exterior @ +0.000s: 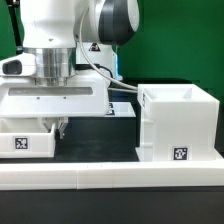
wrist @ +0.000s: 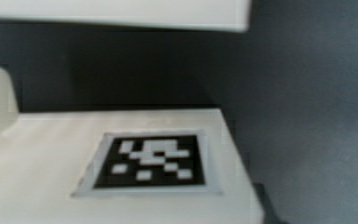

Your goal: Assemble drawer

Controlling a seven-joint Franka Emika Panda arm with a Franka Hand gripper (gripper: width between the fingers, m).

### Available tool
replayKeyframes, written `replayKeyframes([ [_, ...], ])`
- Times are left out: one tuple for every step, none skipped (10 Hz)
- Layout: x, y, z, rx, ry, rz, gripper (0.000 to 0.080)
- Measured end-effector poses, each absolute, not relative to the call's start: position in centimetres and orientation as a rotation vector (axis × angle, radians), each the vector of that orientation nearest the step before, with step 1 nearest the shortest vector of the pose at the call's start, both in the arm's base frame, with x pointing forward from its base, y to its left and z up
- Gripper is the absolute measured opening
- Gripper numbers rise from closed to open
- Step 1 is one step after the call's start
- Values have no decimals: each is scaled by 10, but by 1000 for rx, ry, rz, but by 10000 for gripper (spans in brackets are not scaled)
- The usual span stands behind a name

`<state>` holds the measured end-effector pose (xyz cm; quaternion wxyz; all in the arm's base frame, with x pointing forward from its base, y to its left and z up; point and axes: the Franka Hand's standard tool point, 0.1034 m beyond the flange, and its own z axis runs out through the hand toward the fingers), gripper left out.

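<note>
The tall white drawer shell stands at the exterior view's right, open at the top, with a tag on its front. One shallow white tray with a tag lies at the exterior view's left. My gripper grips the tray's right wall, low over the dark table. Its fingers look close together, and their gap is not clear. In the wrist view the tray's tagged face fills the lower left of the frame very close up and blurred. The second tray is not in view.
A long low white border wall runs along the front of the table. The marker board lies flat behind the gripper, left of the shell. A blurred white shape sits at the wrist view's edge.
</note>
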<state>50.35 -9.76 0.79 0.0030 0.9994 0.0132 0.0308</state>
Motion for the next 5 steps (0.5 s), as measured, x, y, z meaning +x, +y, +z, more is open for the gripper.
replayKeyframes([
  [505, -89, 15, 3149, 68, 78, 42],
  [506, -81, 26, 3178, 86, 34, 42],
  [507, -77, 33, 3191, 98, 19, 42],
  [509, -74, 38, 3197, 102, 27, 42],
  [507, -75, 36, 3196, 99, 21, 42],
])
